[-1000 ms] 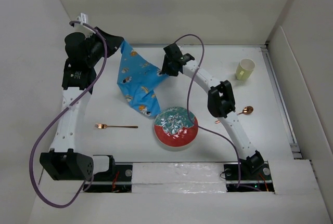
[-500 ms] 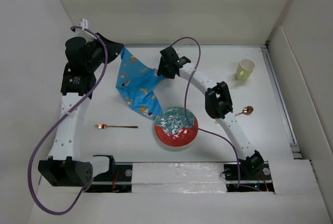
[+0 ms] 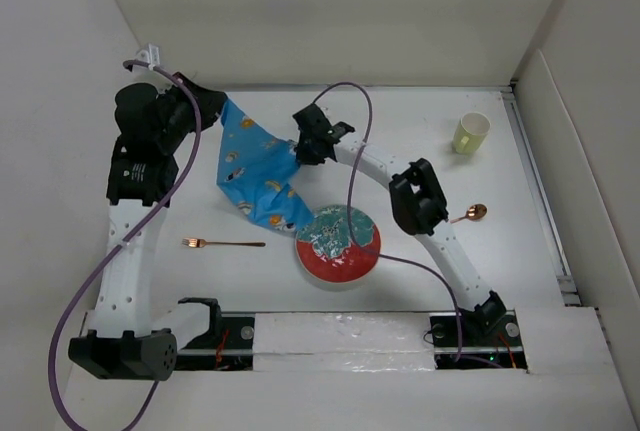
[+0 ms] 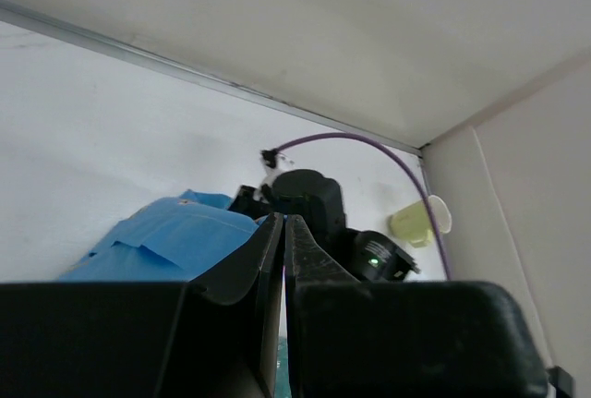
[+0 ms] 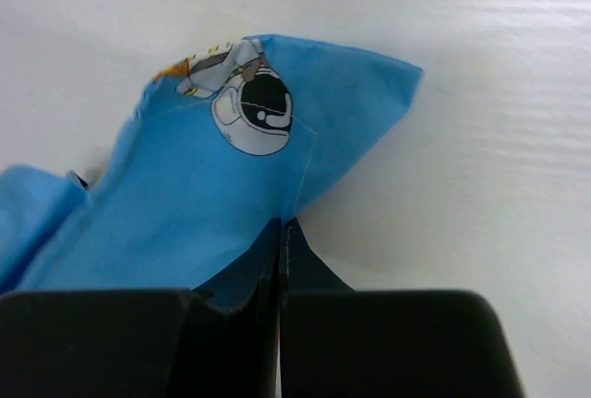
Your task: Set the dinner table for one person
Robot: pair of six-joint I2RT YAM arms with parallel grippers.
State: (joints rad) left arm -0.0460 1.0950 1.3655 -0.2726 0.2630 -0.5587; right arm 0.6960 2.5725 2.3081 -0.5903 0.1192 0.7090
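Left end effector (image 3: 222, 109) and right end effector (image 3: 297, 156) each pinch an edge of the blue mat (image 3: 262, 166), bunched left of centre over the white tabletop (image 3: 420, 121). Better draw it taut evenly, then lower flat, clear of the plate (image 3: 338, 244).

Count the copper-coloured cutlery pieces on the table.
2: a fork lies left of the red bowl, and a spoon lies right of it, its handle partly covered. Others may be hidden under the blue cloth.

Robot laboratory test cell.
Left arm (image 3: 130, 241) and right arm (image 3: 450, 251) bolt to a white dinner table (image 3: 240, 276); plain panels (image 3: 330, 11) enclose it; purple cable (image 3: 58, 346) hangs loose.
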